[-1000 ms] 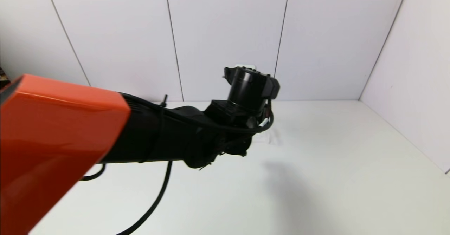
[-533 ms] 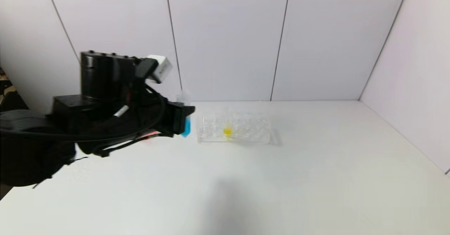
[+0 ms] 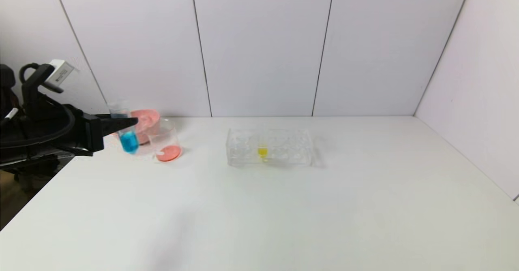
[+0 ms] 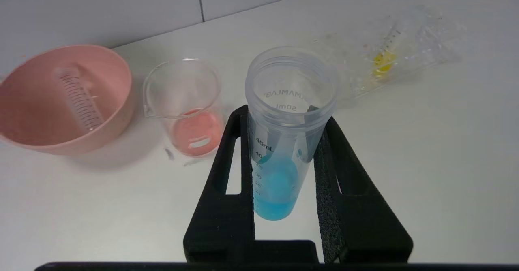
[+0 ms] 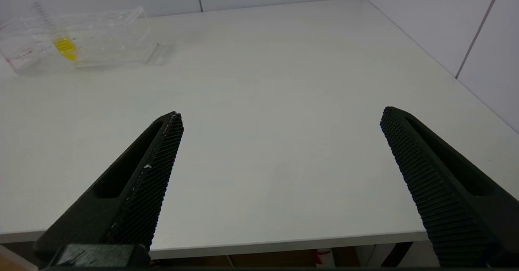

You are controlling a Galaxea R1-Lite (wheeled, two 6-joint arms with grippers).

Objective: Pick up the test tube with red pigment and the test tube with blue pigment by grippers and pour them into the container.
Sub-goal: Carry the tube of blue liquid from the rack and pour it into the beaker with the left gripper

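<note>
White matte surface. Clear plastic rack, one yellow-liquid tube inside. Pink bowl (an emptied graduated tube lies in it). Container, clear glass, red liquid at its bottom, just beside the bowl. Left hand clamped on the upright test tube with blue pigment, near the container. Right hand, fingers wide apart, holding nothing.

bright, even light, soft shadows

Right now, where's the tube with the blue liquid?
In the head view the test tube with blue pigment is at the table's far left, held upright in the left pincer, just left of the container.
</note>
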